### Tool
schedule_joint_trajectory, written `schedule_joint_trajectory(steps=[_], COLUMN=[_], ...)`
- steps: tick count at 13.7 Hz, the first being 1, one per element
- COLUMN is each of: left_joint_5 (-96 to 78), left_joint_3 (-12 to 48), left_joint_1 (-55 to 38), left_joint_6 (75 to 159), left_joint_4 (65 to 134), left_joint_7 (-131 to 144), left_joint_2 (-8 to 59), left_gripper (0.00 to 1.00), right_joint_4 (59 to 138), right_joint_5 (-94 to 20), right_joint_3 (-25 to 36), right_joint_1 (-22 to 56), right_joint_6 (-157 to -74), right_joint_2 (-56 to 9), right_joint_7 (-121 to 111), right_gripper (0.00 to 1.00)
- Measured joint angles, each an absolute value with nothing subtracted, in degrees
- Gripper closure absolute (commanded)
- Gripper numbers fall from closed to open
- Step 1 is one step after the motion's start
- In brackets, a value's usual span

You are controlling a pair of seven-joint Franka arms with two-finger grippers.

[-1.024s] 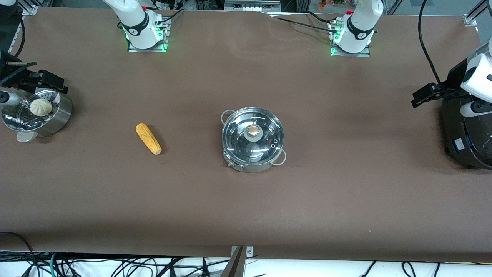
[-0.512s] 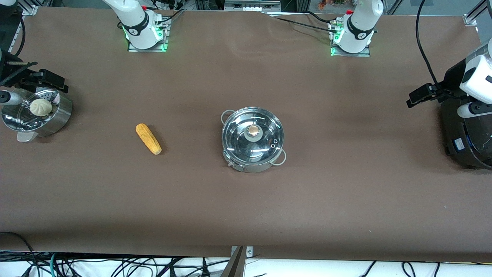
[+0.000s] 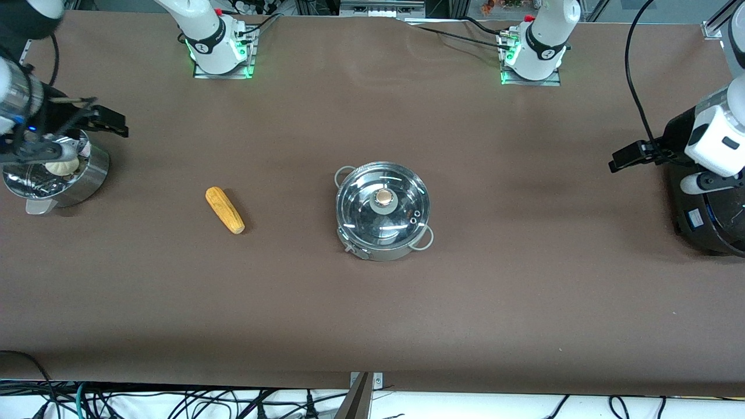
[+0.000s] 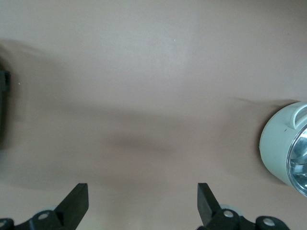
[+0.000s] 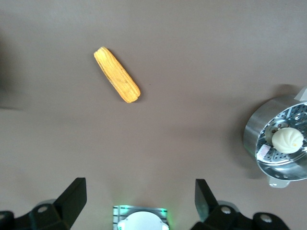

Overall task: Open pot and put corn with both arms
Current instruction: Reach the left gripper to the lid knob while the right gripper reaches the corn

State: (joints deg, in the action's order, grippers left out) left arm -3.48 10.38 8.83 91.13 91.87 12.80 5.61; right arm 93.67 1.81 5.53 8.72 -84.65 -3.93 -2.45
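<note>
With the lid on the pot (image 3: 382,210) at the table's middle and the corn (image 3: 224,209) beside it toward the right arm's end, both empty grippers, left (image 4: 141,203) and right (image 5: 139,201), hang spread wide near opposite table edges, so reaching in seems next.

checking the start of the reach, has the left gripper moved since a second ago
Yes. The left gripper, fingers open, has shifted away from the black cooker toward the pot at mid-table.

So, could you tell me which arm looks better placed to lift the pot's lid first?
Probably the left. The left gripper, open over bare table, is on the pot's side; the right gripper, also open, sits nearer the corn.
</note>
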Motion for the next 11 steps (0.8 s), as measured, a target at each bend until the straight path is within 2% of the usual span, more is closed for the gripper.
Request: schedule_joint_trajectory(steps=[3, 7, 11], left_joint_5=[-6.04, -9.16, -9.17], left_joint_3=[13.04, 13.75, 13.81], left_joint_1=[6.32, -3.52, -14.76], left_joint_6=[90.96, 91.13, 91.95], left_joint_4=[91.77, 88.81, 78.14], left_joint_7=[13.58, 24.39, 40.99], left_joint_2=[6.70, 11.86, 22.91], left_gripper=[0.03, 0.03, 0.02], right_joint_4=[95.61, 104.70, 119.97], right_joint_5=[2.09, 2.11, 2.37], right_joint_3=[5.03, 3.84, 1.04], right_joint_1=[10.06, 10.21, 10.36], right_joint_6=[-88.41, -104.71, -126.10], right_joint_2=[-8.33, -12.53, -13.34], right_joint_7=[-5.18, -13.85, -21.34], right_gripper=[0.00, 0.00, 0.00])
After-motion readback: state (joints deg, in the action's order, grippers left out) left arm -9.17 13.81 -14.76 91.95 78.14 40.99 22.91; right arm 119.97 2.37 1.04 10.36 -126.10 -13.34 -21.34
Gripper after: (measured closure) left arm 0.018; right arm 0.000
